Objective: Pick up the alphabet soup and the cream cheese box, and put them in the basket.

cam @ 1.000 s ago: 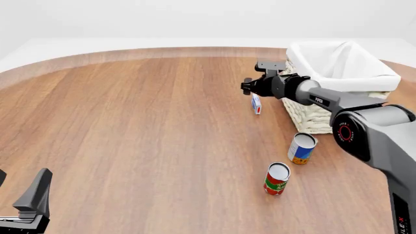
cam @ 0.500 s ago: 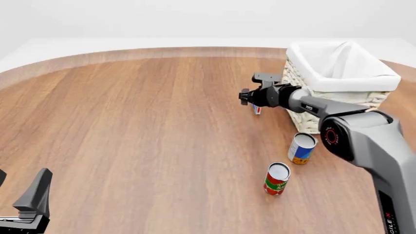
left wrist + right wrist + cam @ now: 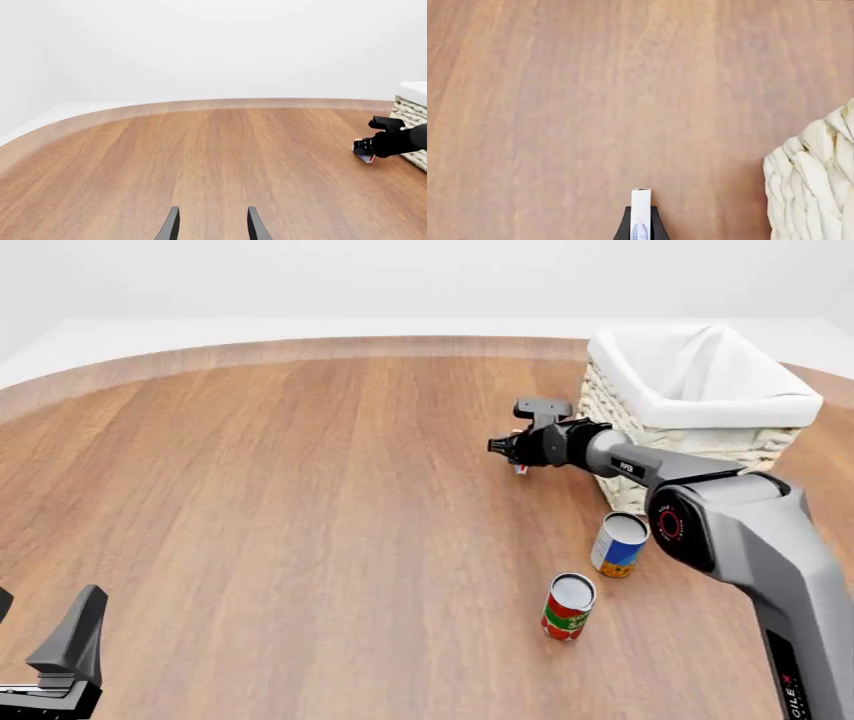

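The table (image 3: 267, 500) is a wide round wooden top, and the basket (image 3: 627, 475) stands on it at about 2 o'clock in the front view; nothing shows in the part of its inside that is visible, so I judge that neither thing has been put in yet. The right arm reaches far forward, and its fingers (image 3: 518, 452) are low at the table, just beside the basket's near corner. In the right wrist view the two dark fingers are closed against the narrow sides of the box (image 3: 640, 215), so the box looks gripped, though I cannot tell whether it is already off the table. The soup (image 3: 621, 544) stands untouched at about 4 o'clock, nearer the arms than the basket, and a red and green can (image 3: 569, 607) stands a little nearer again. The left fingers (image 3: 212, 225) are parted and hold nothing, low at 7 o'clock. What is left, as I judge: lift the box, carry it into the basket, then do the same with the soup.
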### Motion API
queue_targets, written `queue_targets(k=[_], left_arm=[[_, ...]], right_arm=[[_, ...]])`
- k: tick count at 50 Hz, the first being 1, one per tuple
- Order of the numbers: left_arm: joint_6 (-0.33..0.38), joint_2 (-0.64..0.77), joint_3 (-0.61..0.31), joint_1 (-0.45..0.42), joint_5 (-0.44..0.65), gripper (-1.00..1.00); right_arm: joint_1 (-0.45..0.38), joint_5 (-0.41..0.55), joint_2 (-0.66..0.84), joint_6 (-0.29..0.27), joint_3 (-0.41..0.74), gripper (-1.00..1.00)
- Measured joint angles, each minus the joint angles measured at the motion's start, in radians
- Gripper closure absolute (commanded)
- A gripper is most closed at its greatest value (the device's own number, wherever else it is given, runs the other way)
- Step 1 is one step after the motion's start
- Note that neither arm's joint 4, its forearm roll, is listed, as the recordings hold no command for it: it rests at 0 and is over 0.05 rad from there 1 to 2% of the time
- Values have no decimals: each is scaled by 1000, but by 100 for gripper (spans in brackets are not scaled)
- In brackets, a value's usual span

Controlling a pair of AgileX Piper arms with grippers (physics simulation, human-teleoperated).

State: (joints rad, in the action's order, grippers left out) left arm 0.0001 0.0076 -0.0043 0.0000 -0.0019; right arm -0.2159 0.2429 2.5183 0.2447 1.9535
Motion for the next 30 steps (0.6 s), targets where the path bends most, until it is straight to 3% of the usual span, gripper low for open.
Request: queue_targets(k=[30], left_arm=[[0, 0, 0, 0, 0, -100]], right_arm=[[-47, -81, -203, -46, -187, 100]])
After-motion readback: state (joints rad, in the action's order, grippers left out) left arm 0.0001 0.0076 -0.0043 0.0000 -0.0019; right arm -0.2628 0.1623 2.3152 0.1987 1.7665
